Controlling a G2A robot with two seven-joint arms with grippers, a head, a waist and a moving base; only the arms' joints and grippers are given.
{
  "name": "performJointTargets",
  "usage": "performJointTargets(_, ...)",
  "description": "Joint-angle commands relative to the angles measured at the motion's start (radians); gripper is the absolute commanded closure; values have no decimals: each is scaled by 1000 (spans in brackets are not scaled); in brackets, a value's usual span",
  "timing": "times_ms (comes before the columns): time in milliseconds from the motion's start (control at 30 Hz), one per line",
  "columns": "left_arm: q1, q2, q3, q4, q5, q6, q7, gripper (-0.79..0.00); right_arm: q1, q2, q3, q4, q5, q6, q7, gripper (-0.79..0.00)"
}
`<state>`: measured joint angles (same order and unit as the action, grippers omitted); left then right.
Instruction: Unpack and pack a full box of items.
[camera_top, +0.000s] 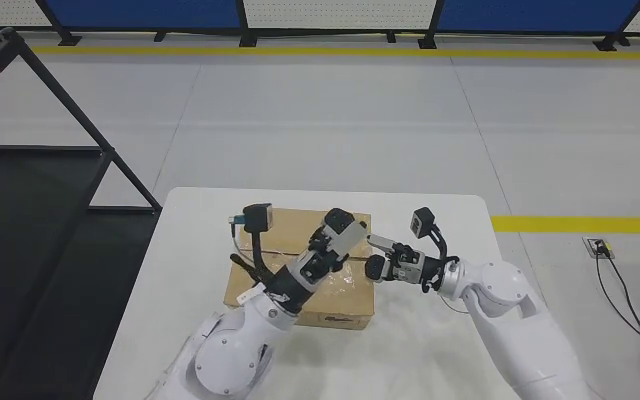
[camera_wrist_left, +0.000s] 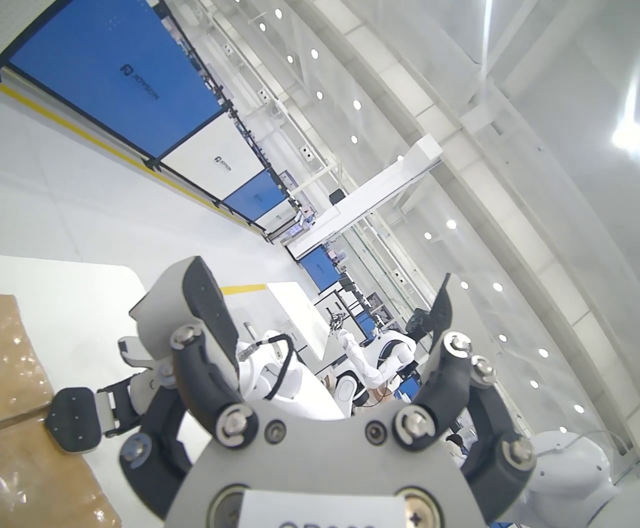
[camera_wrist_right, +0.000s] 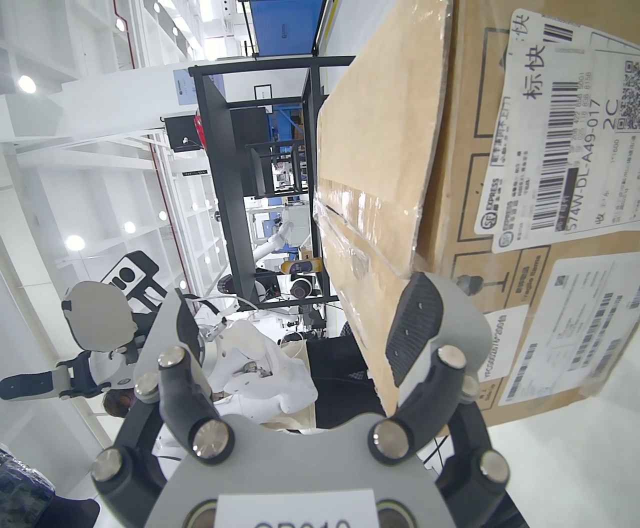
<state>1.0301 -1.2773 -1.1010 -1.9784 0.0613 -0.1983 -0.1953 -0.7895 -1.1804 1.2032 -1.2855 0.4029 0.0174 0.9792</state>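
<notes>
On the white table (camera_top: 400, 340) sat a taped cardboard box (camera_top: 295, 232). Over its top hung the left gripper (camera_wrist_left: 322, 280), fingers (camera_wrist_left: 207, 305) spread wide and empty. Just beside its right end, the right gripper (camera_wrist_right: 300, 295) was likewise spread apart, holding nothing.
</notes>
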Motion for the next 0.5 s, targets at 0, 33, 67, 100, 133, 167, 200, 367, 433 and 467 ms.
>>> performJointTargets(0,51,10,-66,-63,-14,-30,-29,-785,3,1,0,1,-3,4,4,-785)
performJointTargets(33,80,16,-105,-92,-26,-45,-44,-785,4,2,0,2,-4,5,7,-785)
performJointTargets(67,112,22,-145,-119,-49,-60,-71,-785,5,3,1,0,-9,4,12,-785)
performJointTargets(100,143,29,-193,-144,-62,-78,-99,-785,6,4,3,-2,-17,-3,15,-785)
performJointTargets(133,176,35,-244,-164,-71,-97,-127,-785,4,5,4,-5,-20,-11,15,-785)
performJointTargets(167,210,42,-294,-178,-83,-114,-163,-785,2,6,5,-7,-21,-15,18,-785)
performJointTargets(200,242,48,-345,-188,-98,-130,-200,-785,1,6,6,-8,-22,-16,19,-785)
performJointTargets(367,386,72,-601,-188,-271,-238,-350,-785,6,8,7,-10,-26,-14,23,-785)
performJointTargets(433,441,79,-708,-155,-352,-281,-389,-785,9,9,7,-8,-27,-14,25,-785)
performJointTargets(467,465,81,-762,-134,-389,-300,-407,-785,11,10,8,-6,-27,-13,25,-785)
